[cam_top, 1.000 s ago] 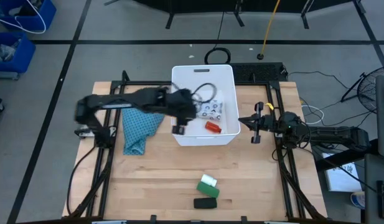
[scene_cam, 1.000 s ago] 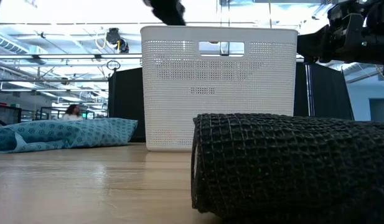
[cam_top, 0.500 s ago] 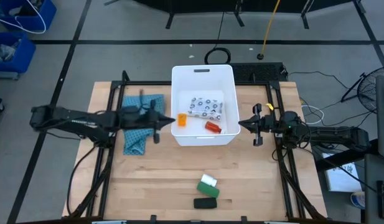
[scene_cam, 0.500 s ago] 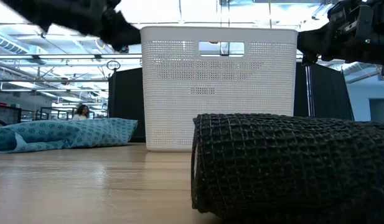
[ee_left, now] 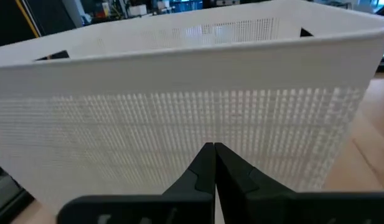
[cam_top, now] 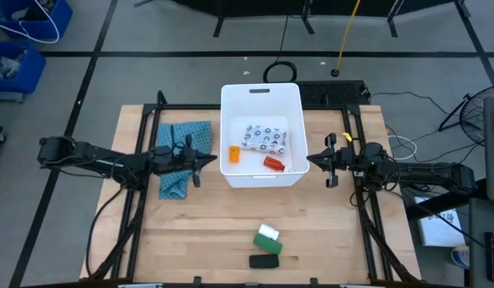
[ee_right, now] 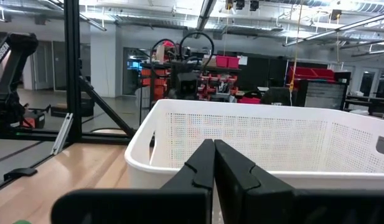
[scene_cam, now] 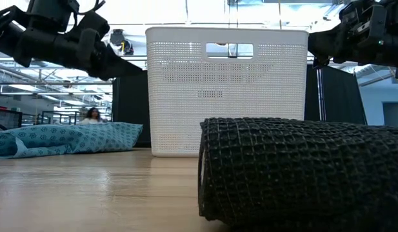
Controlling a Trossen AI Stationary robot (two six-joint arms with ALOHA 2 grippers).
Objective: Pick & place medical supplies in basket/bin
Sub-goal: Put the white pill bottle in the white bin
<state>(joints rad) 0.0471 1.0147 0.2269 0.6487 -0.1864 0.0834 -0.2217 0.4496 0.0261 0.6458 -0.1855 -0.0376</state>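
Note:
The white tub stands mid-table, with its handle slot toward the low view. In it lie the dotted packet, the small orange bottle and the red bottle. Near the table's near edge the white roll sits against the green block, with the black bar just in front. The bar fills the low view's foreground. My left gripper is shut, just left of the tub over the teal cloth's edge. My right gripper is shut, just right of the tub.
The teal patterned cloth lies crumpled left of the tub, under the left arm. A black frame runs along both table sides. Bare wood lies between the tub and the near items. A person sits far back in the room.
My left arm has drawn back from over the tub toward the table's left edge and stretched out low over the cloth. The orange bottle, unseen a second ago, now lies in the tub's left part. The right arm has kept still.

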